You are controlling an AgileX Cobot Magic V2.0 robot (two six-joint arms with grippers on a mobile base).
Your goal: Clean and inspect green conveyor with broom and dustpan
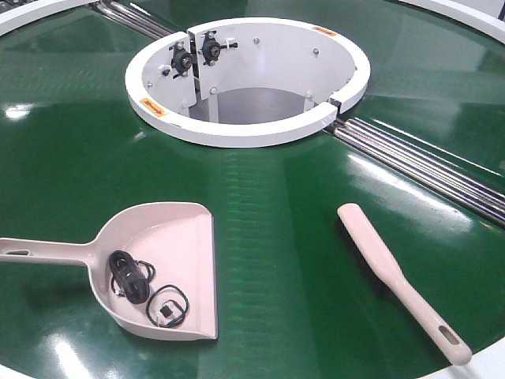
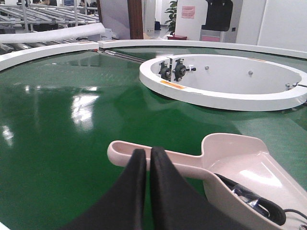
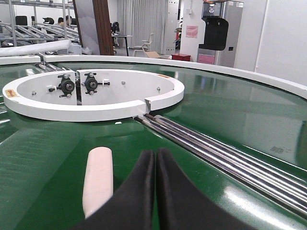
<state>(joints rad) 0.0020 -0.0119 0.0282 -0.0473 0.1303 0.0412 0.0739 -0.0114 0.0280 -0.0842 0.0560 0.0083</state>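
Note:
The pale pink dustpan lies on the green conveyor at the front left, handle pointing left. Coiled black cables sit inside it. The broom lies diagonally at the front right, bristles down, slotted handle end nearest the front edge. In the left wrist view my left gripper is shut and holds nothing, its tips just in front of the dustpan handle. In the right wrist view my right gripper is shut and empty, with the broom just left of it. Neither gripper shows in the front view.
A white ring surrounds the central opening, with two black bearing mounts on its inner wall. Metal roller strips run from the ring toward the right edge and toward the back left. The conveyor's white outer rim curves round the far side.

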